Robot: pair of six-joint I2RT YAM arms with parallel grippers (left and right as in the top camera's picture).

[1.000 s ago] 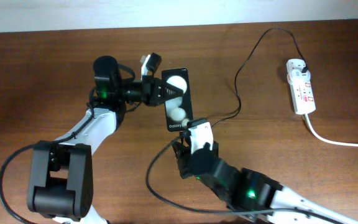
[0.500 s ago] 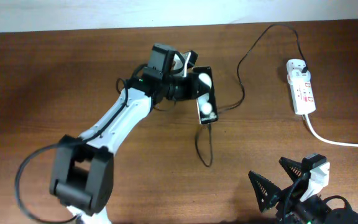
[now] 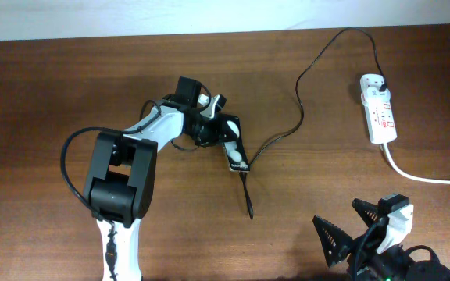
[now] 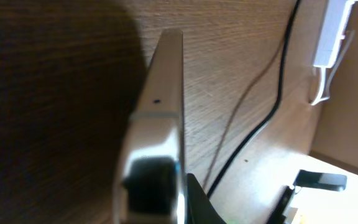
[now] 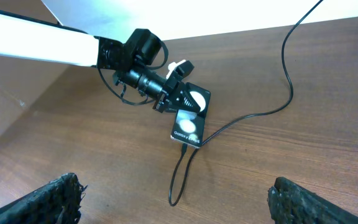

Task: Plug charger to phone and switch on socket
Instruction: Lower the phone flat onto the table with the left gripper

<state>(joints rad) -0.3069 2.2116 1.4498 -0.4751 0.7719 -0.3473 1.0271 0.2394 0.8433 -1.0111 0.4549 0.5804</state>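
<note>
The black phone sits at the table's middle, tilted, and my left gripper is shut on its upper end. From the left wrist the phone shows edge-on between my fingers. The charger cable meets the phone's lower end, loops toward the front and runs back to its black plug in the white socket strip at the far right. My right gripper hangs open at the front right, well away from the phone, with nothing between its fingers.
The strip's thick white cord trails off the right edge. My left arm stretches across the left middle of the brown wooden table. A pale wall borders the far edge.
My right gripper left the phone's lower end, drew back to the front right and opened wide. My left gripper has carried the phone down and slightly toward the front; the cable loop followed.
</note>
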